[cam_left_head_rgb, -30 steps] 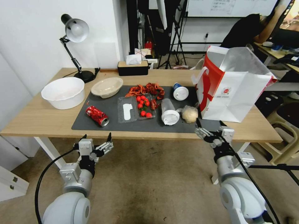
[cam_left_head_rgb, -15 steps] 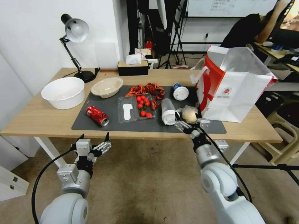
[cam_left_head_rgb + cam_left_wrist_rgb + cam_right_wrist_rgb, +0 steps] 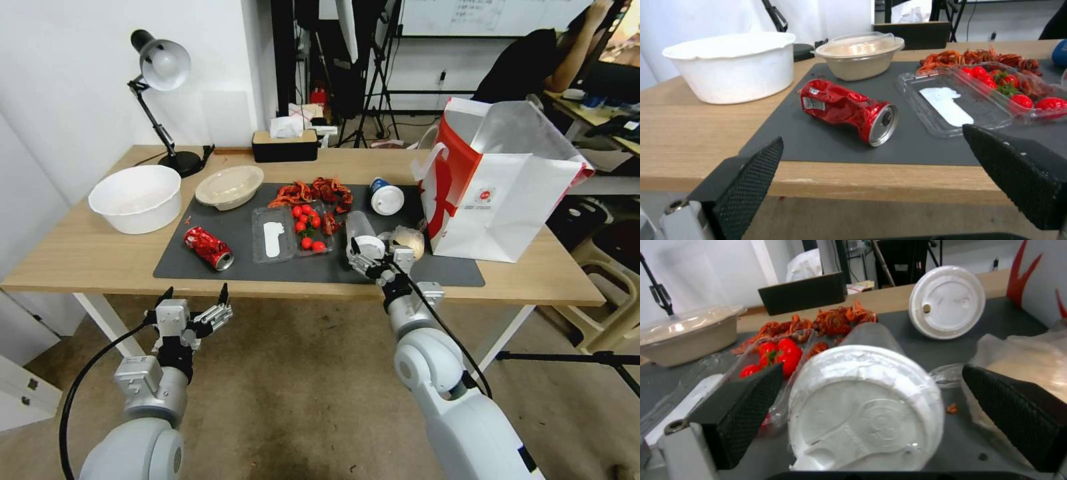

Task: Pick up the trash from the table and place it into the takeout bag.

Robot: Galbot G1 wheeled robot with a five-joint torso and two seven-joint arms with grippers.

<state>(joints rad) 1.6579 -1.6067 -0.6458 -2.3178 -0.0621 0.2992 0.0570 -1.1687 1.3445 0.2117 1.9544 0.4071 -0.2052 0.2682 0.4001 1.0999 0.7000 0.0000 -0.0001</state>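
- Clear plastic, lying on its side: that is the cup (image 3: 361, 235) on your dark grey mat (image 3: 247, 263), its white lid (image 3: 867, 410) turned toward the near edge of the table (image 3: 80, 257).
- Your right gripper (image 3: 377, 259) sits at that lid with its fingers spread wide, one on either side of the cup, holding nothing; whether the pads touch the cup you cannot tell.
- Your left gripper (image 3: 193, 308) hovers just off the table's near edge, a little higher than the table top, in front of the crushed red can (image 3: 208, 247), also wide open with nothing in it.
- The beige crumpled wad (image 3: 408, 241) lies just beside the cup, between it and the takeout bag (image 3: 500, 193), which stands upright and open at the mat's right end.
- The blue-white paper cup (image 3: 386, 197) lies on its side farther back on the mat, its lid facing you.
- The shallow beige bowl (image 3: 229, 186) rests at the mat's far left corner, near a larger white bowl (image 3: 136, 197) on the bare wood.
- A clear clamshell tray (image 3: 951, 100) with red tomatoes (image 3: 307, 227) sits between the can and the cup, with reddish scraps (image 3: 313, 192) behind it.
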